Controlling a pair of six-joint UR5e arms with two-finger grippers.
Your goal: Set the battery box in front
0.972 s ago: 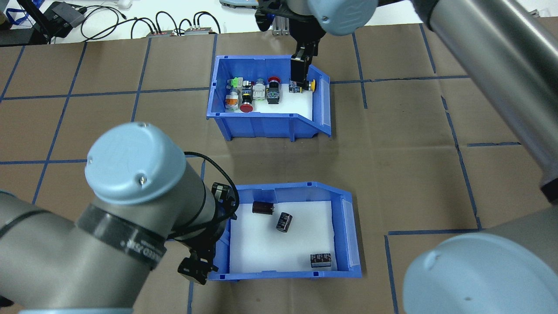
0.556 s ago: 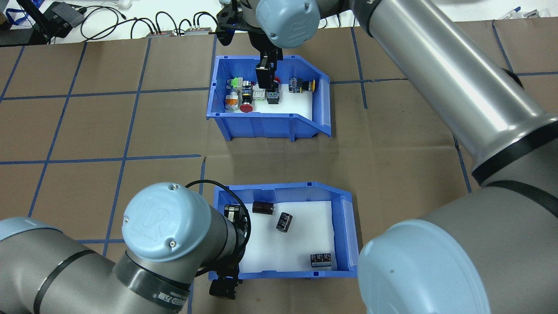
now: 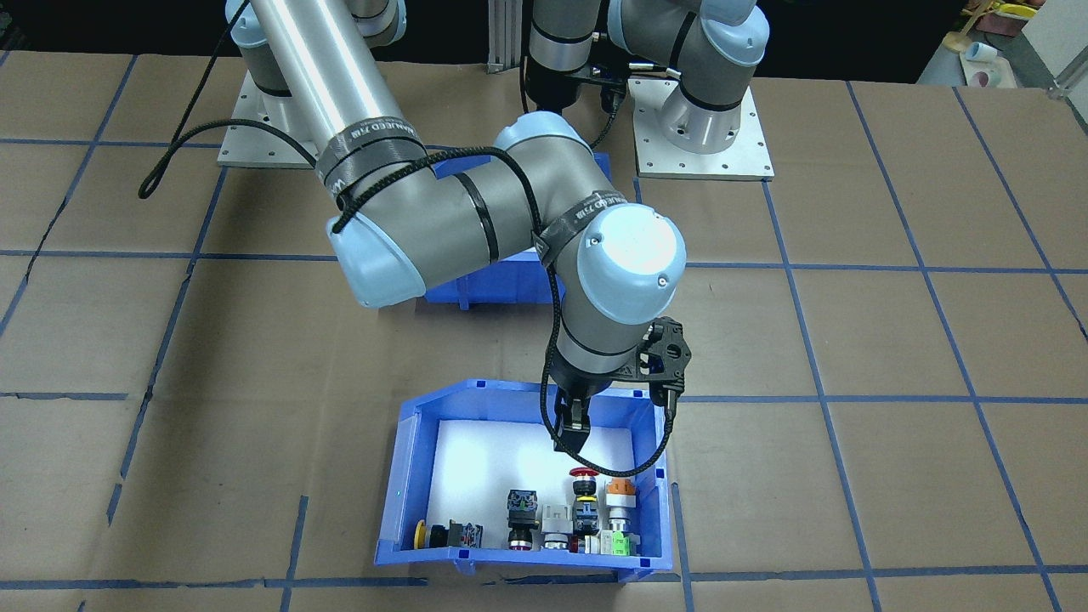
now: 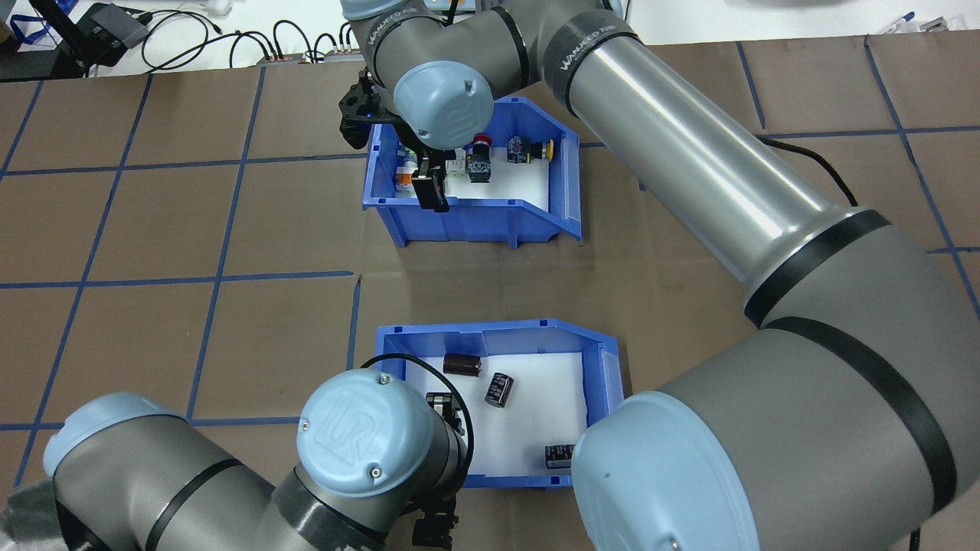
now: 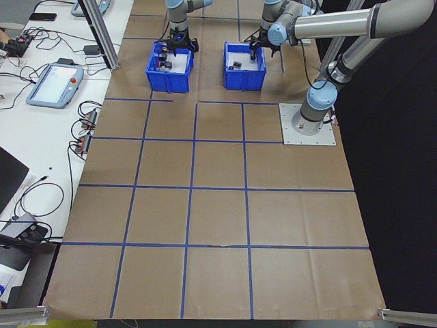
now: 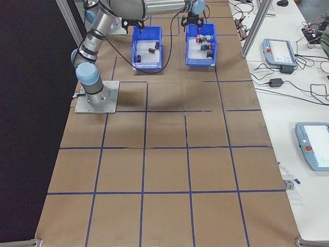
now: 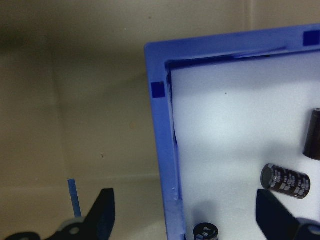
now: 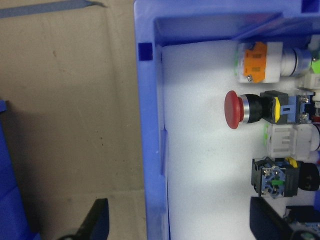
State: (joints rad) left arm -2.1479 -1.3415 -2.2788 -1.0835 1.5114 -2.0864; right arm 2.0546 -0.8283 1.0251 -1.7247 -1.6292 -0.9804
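The table is covered in brown paper (image 4: 674, 291) with blue tape lines (image 4: 222, 252) making big squares. The blue plastic battery box with a white liner (image 4: 490, 333) sits near the robot, with three dark round batteries (image 4: 499, 389) inside. The left gripper (image 7: 187, 215) hangs over its side wall, fingers spread wide, one outside and one inside. Farther off sits a second blue plastic bin of colourful push-buttons (image 4: 490, 218). The right gripper (image 8: 177, 222) looks spread across that bin's wall too, though only its fingertips show. A white desk with black cables (image 4: 306, 38) stands beyond.
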